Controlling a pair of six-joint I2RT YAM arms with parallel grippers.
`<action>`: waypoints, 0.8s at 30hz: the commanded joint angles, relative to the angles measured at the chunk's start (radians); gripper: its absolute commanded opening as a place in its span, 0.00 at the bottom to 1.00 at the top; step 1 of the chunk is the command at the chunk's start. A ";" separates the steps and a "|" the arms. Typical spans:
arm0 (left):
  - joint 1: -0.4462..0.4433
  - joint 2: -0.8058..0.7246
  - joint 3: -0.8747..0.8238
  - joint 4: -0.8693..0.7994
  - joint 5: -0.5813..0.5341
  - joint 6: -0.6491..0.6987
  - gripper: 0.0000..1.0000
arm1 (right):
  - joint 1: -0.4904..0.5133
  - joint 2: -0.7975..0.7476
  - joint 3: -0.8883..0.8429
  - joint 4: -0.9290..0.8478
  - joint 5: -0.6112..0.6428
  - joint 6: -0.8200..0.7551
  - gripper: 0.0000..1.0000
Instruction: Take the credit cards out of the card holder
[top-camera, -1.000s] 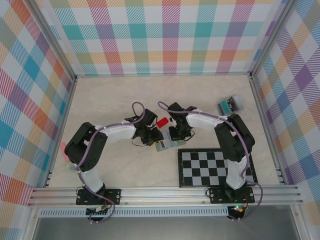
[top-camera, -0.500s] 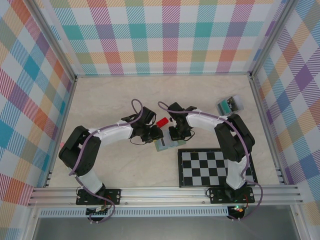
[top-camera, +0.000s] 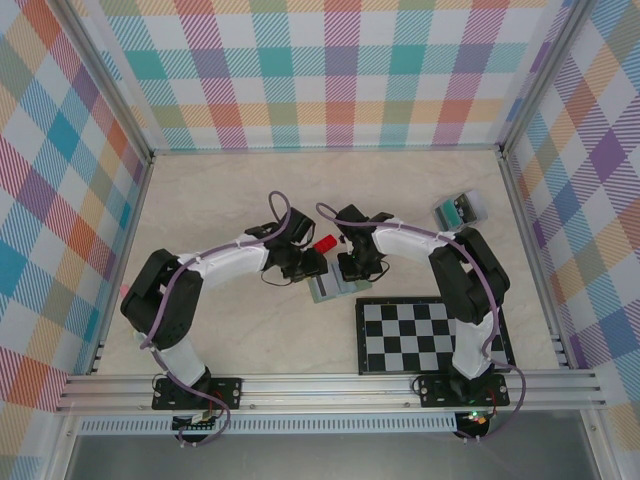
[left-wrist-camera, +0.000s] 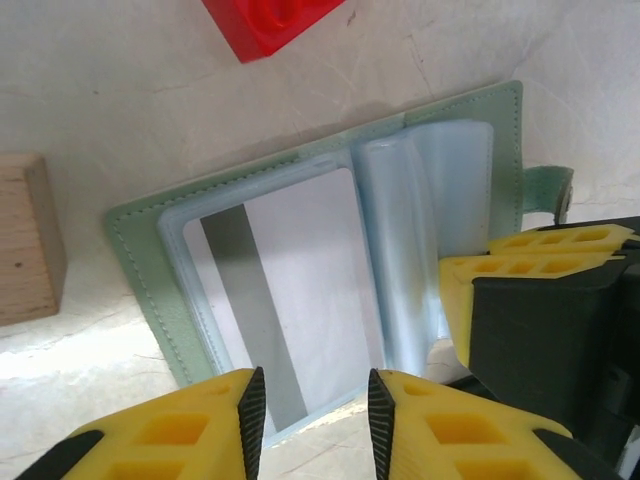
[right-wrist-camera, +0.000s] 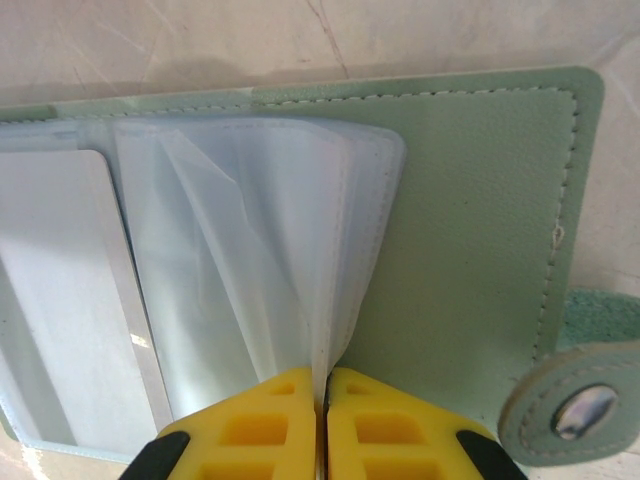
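The card holder (top-camera: 328, 289) lies open on the table (top-camera: 220, 200), just beside the far left corner of the checkerboard (top-camera: 430, 335) and near a red block (left-wrist-camera: 270, 20). The right pincer (right-wrist-camera: 322, 415) is squeezed tight on the edge of the holder's clear sleeves, its yellow fingers (right-wrist-camera: 260, 420) pressed together with only the thin plastic between them, lifting the sleeves off the right panel. The left pincer (left-wrist-camera: 310, 415) is partly open above the near edge of the left panel, where a card (left-wrist-camera: 290, 290) with a dark stripe sits; it grips nothing. A wooden block (left-wrist-camera: 25, 235) lies left of the holder.
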 joint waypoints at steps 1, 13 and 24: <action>-0.011 0.029 0.042 -0.057 -0.035 0.043 0.35 | 0.006 0.011 -0.003 -0.046 0.011 0.014 0.09; -0.012 0.076 -0.008 0.019 0.019 -0.058 0.34 | 0.005 0.003 -0.016 -0.051 0.002 0.025 0.09; -0.012 0.094 0.007 -0.020 -0.025 -0.064 0.40 | 0.006 0.004 -0.012 -0.051 0.004 0.023 0.09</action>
